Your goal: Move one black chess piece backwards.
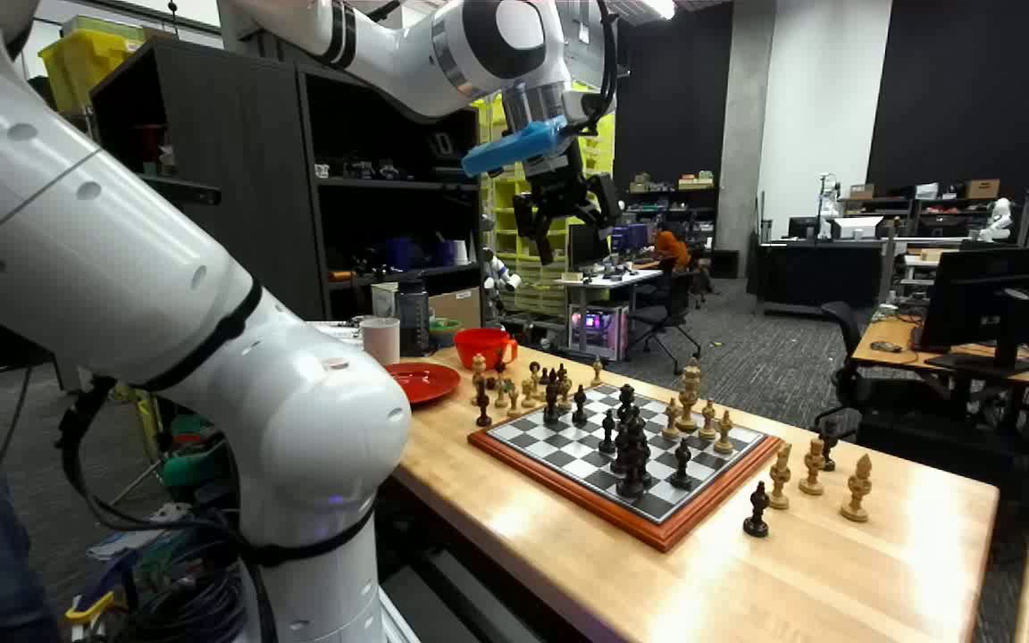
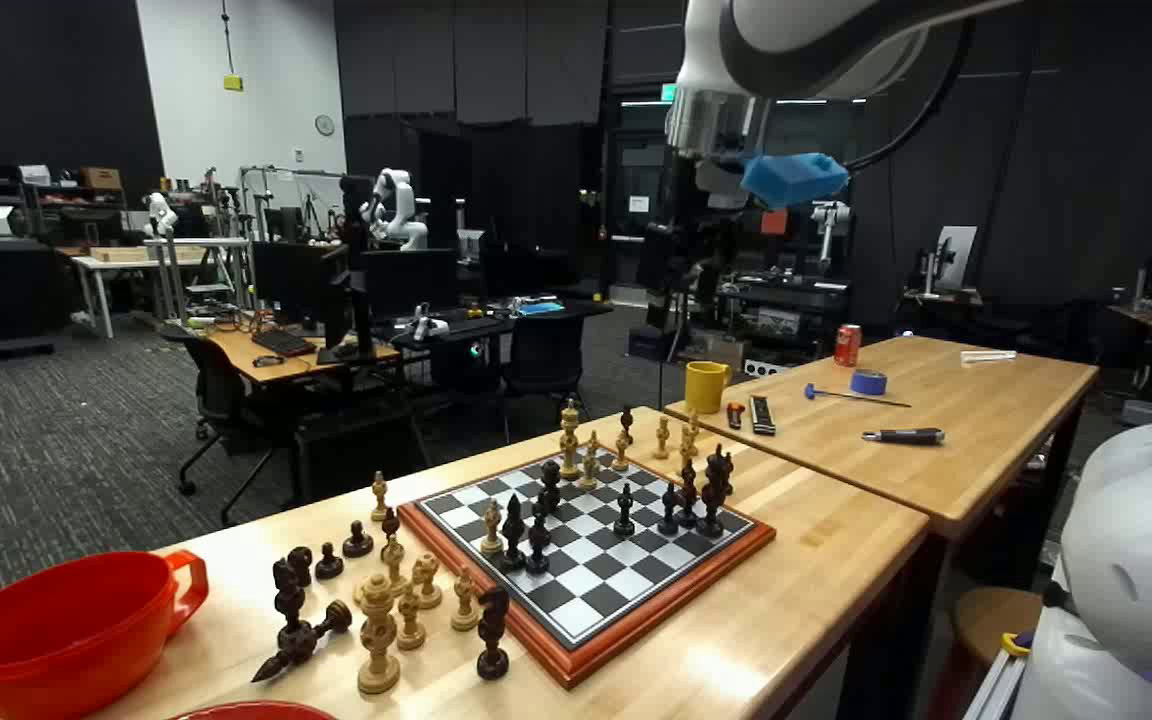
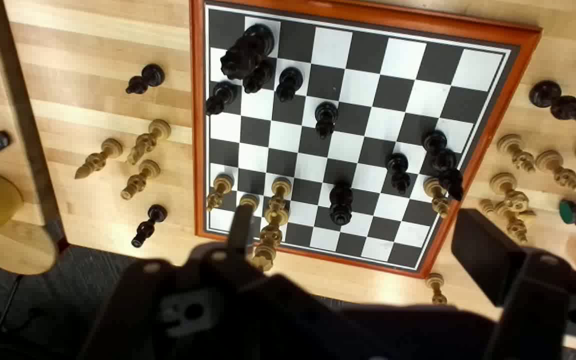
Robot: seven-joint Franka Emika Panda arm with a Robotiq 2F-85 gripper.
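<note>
The checkered chessboard point(image 1: 568, 493) with a reddish wooden rim lies on the table; it also shows in an exterior view point(image 2: 671, 618) and in the wrist view point(image 3: 199, 125). Several black pieces stand on it. A tall black piece point(image 3: 243, 55) stands among others near one corner. Single black pieces stand mid-board point(image 3: 325, 120) and near the far rim point(image 3: 341, 202). Another tall black piece point(image 3: 443, 160) and a small one point(image 3: 398, 172) stand toward the opposite side. My gripper point(image 1: 575, 243) is open and empty, high above the board; its spread fingers show in the wrist view point(image 3: 355, 225).
Tan pieces, including a tall one point(image 3: 270, 230), share the board. Loose black and tan pieces stand off both ends, some lying down. A red bowl point(image 2: 66, 630), red plate point(image 1: 423, 382) and white cup point(image 1: 380, 339) are at one end; a yellow mug point(image 2: 704, 387) is on the adjoining table.
</note>
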